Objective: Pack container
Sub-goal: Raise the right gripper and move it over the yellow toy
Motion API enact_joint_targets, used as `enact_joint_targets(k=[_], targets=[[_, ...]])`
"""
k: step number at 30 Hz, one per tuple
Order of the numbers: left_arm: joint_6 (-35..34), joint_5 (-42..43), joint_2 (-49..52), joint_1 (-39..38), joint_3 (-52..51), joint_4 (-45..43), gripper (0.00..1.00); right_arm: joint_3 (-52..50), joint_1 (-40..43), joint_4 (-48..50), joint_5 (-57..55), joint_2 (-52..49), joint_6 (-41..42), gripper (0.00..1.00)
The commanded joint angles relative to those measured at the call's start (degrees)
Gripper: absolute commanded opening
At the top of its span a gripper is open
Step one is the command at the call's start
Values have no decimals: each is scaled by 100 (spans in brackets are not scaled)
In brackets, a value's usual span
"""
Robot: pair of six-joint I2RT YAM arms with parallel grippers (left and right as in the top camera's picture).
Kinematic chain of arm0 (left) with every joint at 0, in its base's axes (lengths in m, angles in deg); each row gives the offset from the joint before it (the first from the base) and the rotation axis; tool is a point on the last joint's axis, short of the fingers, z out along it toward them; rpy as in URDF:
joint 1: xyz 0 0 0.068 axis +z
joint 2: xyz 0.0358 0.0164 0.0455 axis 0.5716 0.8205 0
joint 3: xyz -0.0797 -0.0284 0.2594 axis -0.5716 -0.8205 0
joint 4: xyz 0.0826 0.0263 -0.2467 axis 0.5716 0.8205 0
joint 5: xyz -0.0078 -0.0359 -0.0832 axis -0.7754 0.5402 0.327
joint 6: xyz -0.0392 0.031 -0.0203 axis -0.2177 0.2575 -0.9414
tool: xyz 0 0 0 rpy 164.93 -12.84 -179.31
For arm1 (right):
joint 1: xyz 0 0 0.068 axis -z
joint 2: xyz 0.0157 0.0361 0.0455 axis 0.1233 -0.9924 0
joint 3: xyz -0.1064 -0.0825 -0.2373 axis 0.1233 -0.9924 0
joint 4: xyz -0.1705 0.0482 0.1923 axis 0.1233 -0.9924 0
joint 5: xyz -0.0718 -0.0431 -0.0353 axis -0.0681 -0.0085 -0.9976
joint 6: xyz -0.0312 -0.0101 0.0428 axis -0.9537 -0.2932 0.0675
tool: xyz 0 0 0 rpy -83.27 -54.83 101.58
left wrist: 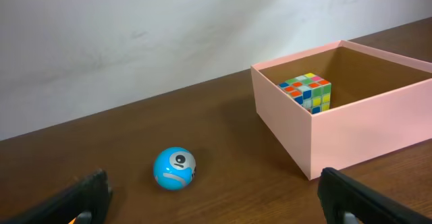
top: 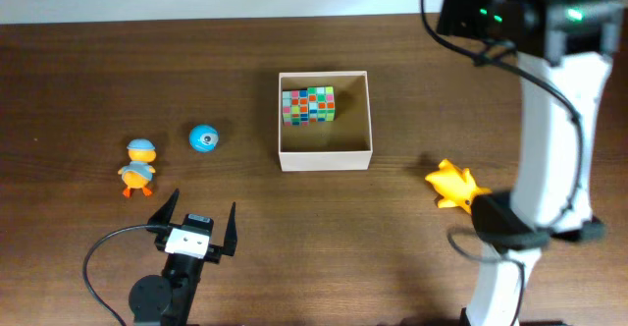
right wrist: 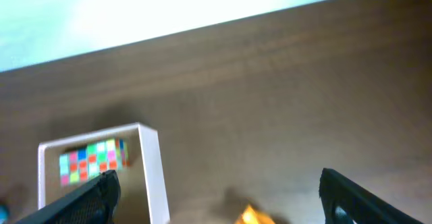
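Note:
The container [top: 325, 157], a square white-walled box with a tan inside, stands mid-table and holds a multicoloured cube [top: 308, 106]. A blue ball [top: 203, 138] and an orange duck with a blue cap [top: 139, 166] lie to its left. A yellow toy [top: 451, 185] lies to its right. My left gripper [top: 204, 204] is open and empty, near the front, short of the ball [left wrist: 174, 168]. The left wrist view also shows the container [left wrist: 351, 129] and the cube [left wrist: 307, 91]. My right gripper [right wrist: 219, 187] is open and empty high up, well behind the yellow toy [right wrist: 253, 216], with the container wall [right wrist: 152, 170] to its left.
The right arm [top: 554, 120] rises tall along the right side of the table, with its cable looping by it. The left arm's cable [top: 98, 252] curls at the front left. A pale wall runs behind the table's far edge.

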Motion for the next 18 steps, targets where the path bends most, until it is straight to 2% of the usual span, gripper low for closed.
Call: enact_joint_targets(k=[1,7,11,18], targets=[[72,-17,-55,33,-35,4,99,-1143,2,-37,-114,597,-79,89],[72,-17,-55,33,-35,4,99,-3268,15,-35,-122,1316,195,92],[72,-17,-55,33,-35,4,99,-4297,168,-4,-133,1381,533,93],[72,-17,-55,33,-35,4,99,-6203,682,850,326,1386,828,92]])
